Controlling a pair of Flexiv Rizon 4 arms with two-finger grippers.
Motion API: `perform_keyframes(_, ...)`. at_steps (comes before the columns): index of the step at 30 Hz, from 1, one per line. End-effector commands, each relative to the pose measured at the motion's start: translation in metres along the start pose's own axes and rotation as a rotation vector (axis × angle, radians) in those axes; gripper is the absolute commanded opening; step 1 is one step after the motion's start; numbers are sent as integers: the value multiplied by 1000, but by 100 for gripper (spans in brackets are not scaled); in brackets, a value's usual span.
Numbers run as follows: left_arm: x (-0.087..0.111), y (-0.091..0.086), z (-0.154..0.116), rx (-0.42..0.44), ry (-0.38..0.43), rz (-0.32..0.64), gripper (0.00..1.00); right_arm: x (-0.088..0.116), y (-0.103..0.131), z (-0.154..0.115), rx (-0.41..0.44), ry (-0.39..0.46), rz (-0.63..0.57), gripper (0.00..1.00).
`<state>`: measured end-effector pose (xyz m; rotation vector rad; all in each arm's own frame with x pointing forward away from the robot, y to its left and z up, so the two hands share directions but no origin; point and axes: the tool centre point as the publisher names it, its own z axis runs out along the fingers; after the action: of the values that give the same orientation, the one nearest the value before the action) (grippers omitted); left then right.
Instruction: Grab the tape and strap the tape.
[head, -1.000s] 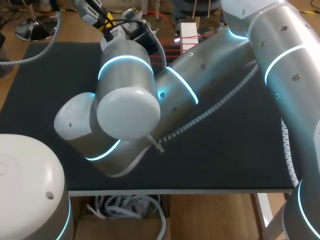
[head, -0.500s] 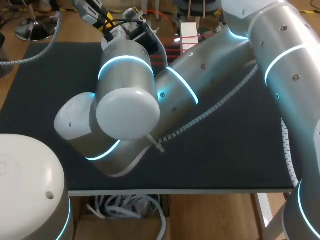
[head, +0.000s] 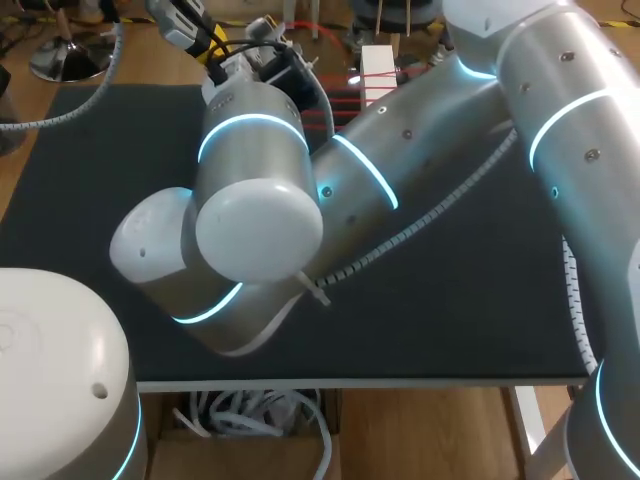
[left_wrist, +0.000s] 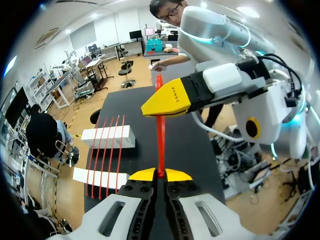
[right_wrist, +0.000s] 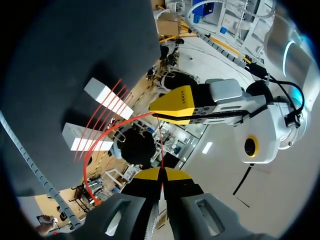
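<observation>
A thin red tape (left_wrist: 160, 135) runs taut between my two grippers, held above the black mat. In the left wrist view my left gripper (left_wrist: 160, 175) is shut on one end, and my right gripper (left_wrist: 170, 102) pinches the tape ahead of it. The right wrist view has my right gripper (right_wrist: 161, 174) shut on the tape (right_wrist: 161, 145), facing my left gripper (right_wrist: 179, 106). From there the tape curves away in a long loop (right_wrist: 89, 165). Two white blocks (left_wrist: 107, 136) (left_wrist: 99, 178) lie on the mat with several red strands (left_wrist: 106, 155) stretched across them.
In the head view my right arm folds over the black mat (head: 470, 300), with the white blocks (head: 377, 62) at its far edge. A person's hand (left_wrist: 159, 64) is at the table's far end, by the tape.
</observation>
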<state>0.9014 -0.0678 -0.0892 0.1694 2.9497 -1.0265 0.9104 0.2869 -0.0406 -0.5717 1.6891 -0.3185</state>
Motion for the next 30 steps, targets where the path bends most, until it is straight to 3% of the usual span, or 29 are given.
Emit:
perform_keyframes(1,0,-1,-1,-4,3,-1,0,-3,0,2,3,-2,-3,0)
perform_keyframes(30,0,-1,-1,-4,3,-1,0,-6,-4,1,9,-8,-4,0)
